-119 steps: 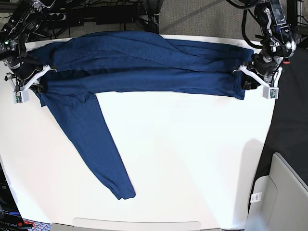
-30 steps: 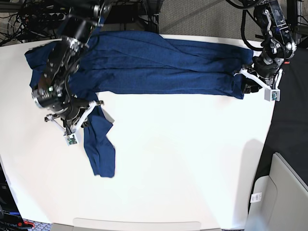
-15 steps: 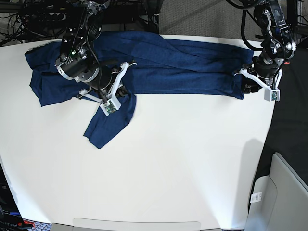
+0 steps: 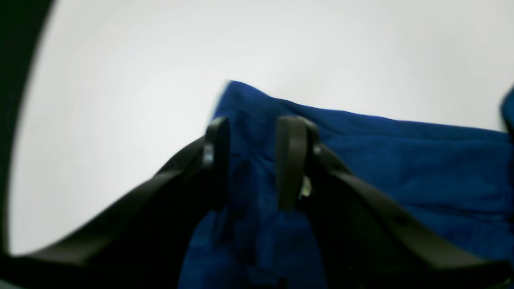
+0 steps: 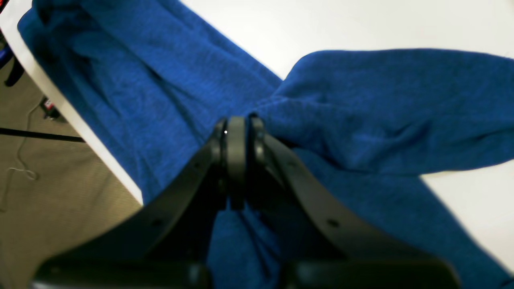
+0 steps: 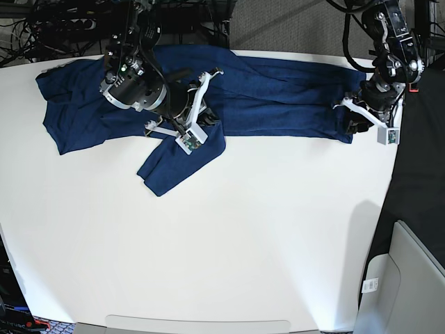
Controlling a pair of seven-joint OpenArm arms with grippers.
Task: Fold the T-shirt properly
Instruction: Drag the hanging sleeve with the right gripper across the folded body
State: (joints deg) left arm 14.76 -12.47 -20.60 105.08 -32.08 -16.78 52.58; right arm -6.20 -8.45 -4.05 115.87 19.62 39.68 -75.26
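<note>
The navy T-shirt (image 6: pixel 278 90) lies stretched across the far side of the white table (image 6: pixel 243 243). One long sleeve (image 6: pixel 167 170) hangs down from its lower edge, doubled over. My right gripper (image 6: pixel 207 120) is shut on this sleeve; in the right wrist view the fingers (image 5: pixel 237 136) pinch a bunched fold of the sleeve (image 5: pixel 381 112). My left gripper (image 6: pixel 353 120) is at the shirt's right end. In the left wrist view its fingers (image 4: pixel 291 160) stand on either side of a fold of the shirt (image 4: pixel 401 160).
The table's far edge (image 5: pixel 80 120) runs close to the shirt, with beige floor and cables behind it. A grey bin (image 6: pixel 410 278) stands off the table at the lower right. Black cloth (image 6: pixel 424 174) hangs along the right side.
My right gripper has carried the sleeve from the shirt's left end to the right, onto the shirt's body; the sleeve is now doubled over. The left arm has barely moved.
</note>
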